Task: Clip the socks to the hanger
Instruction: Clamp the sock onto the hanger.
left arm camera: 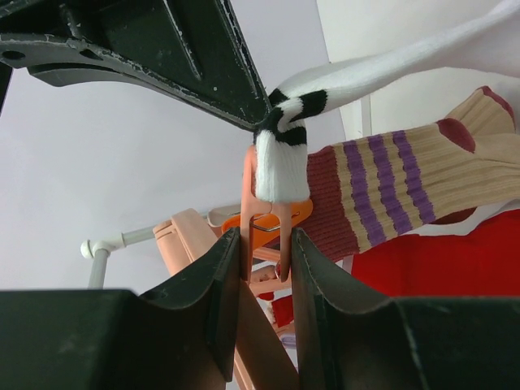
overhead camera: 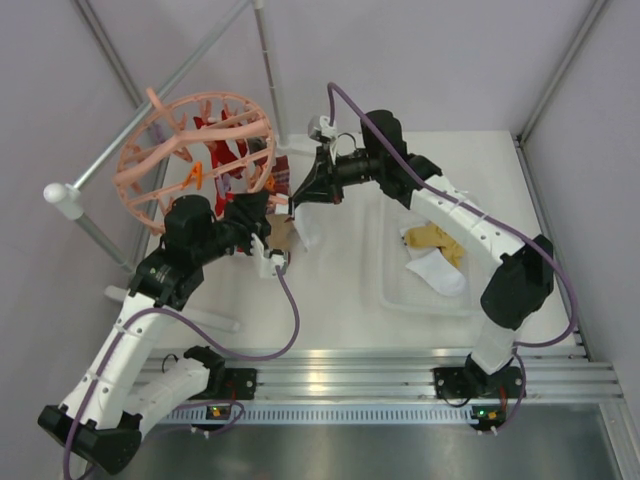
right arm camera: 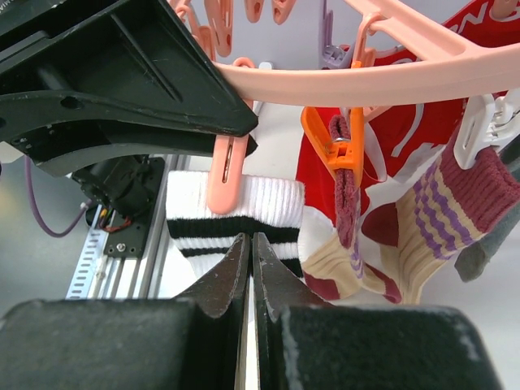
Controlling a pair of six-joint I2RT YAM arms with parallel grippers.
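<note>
My left gripper (left arm camera: 262, 245) squeezes a peach clip (left arm camera: 282, 229) of the hanger (right arm camera: 390, 77) between its fingers. The white striped sock (left arm camera: 280, 166) has its cuff at that clip's upper end, just above my fingertips. My right gripper (right arm camera: 250, 244) is pinched shut on the same cuff.
</note>
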